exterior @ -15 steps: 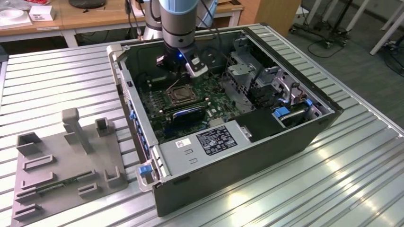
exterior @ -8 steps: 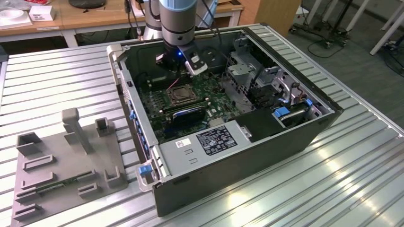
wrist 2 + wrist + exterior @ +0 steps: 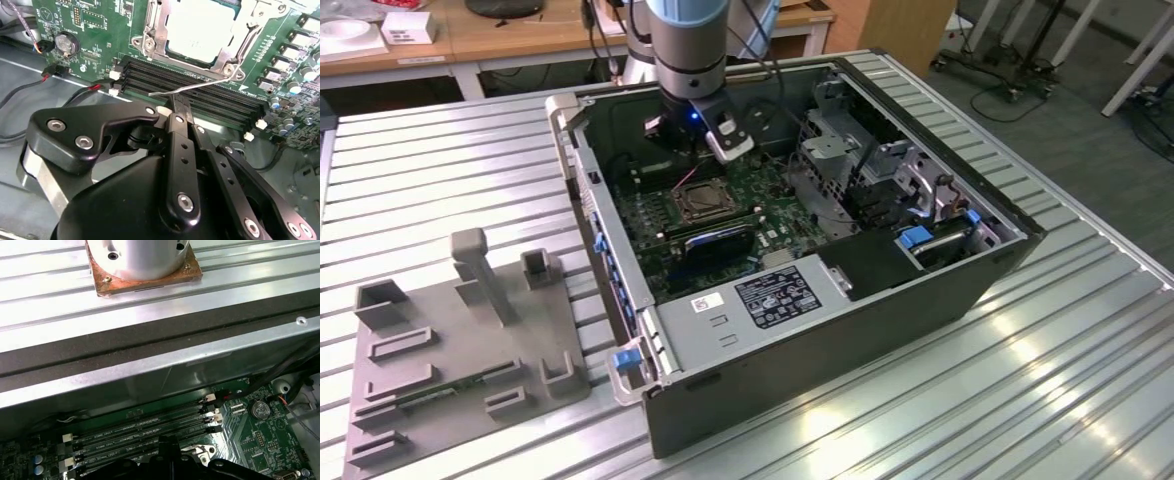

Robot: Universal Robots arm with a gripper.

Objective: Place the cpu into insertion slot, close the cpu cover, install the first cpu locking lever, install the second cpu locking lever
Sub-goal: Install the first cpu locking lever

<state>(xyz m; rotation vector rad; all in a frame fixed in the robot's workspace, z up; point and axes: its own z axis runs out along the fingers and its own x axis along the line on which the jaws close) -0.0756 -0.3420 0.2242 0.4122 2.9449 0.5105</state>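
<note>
In the second wrist view the cpu [image 3: 200, 27] sits flat in its socket on the green board [image 3: 90, 20], and the cpu cover [image 3: 235, 52] looks folded down around it, so those two steps appear done. One thin locking lever [image 3: 200, 86] sticks out loose over the memory slots [image 3: 150, 75], not yet latched. The gripper [image 3: 176, 102] has its fingers pressed together, tips touching that lever. I cannot tell whether the other lever is fastened. The exterior view shows the gripper [image 3: 720, 140] inside the open computer case [image 3: 854, 300] on the table [image 3: 440, 160].
</note>
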